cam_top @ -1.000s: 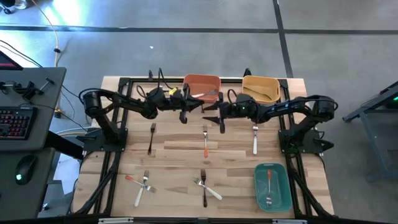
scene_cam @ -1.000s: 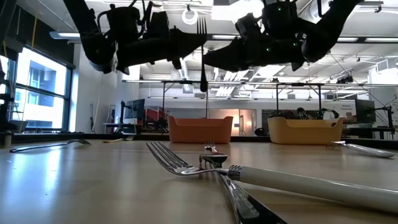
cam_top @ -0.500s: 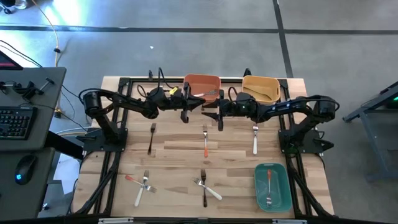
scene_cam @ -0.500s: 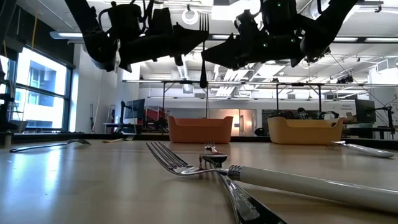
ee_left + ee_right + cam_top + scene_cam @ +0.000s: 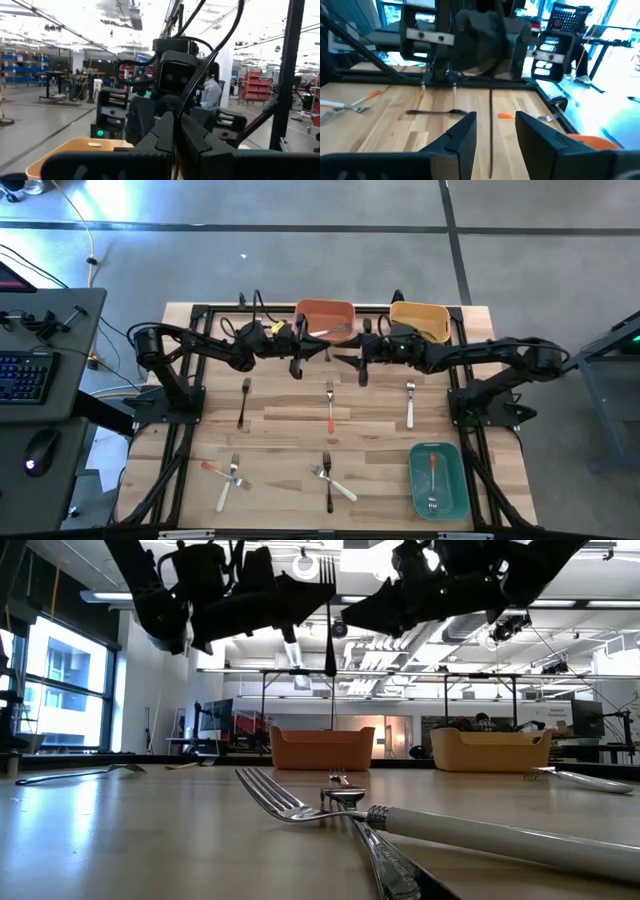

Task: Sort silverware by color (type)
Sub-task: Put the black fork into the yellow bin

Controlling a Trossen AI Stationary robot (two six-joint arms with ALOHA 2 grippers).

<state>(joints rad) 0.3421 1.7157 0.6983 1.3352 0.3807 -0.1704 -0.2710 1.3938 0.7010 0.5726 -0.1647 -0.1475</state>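
Observation:
My left gripper [image 5: 318,352] is high above the table's far middle, in front of the orange bin [image 5: 324,315], and is shut on a black-handled fork [image 5: 329,640]. The fork hangs upright, tines up. My right gripper [image 5: 492,131] faces it from the right, open. Its fingers stand on either side of the fork's thin handle [image 5: 491,142], apart from it. Other forks lie flat on the table: a black one [image 5: 243,400], a red-orange one [image 5: 330,408], a white one [image 5: 410,406], and two crossed pairs near the near edge [image 5: 226,474] [image 5: 331,480]. My left gripper pinches the fork between its two fingers, just below the head [image 5: 327,602]. The fingers [image 5: 300,595] come level from the table's left and lie across the fork. It is lifted clear and upright, tines above the fingers and the handle hanging below.
An orange bin with a white fork [image 5: 327,332] and a yellow bin [image 5: 419,320] stand at the far edge. A teal bin [image 5: 452,492] at the near right holds a red-orange fork [image 5: 432,472]. Black frame rails run along the table's sides.
My right gripper has risen and drawn a little toward the far edge, staying open beside the hanging fork. My left gripper and the fork have kept their place.

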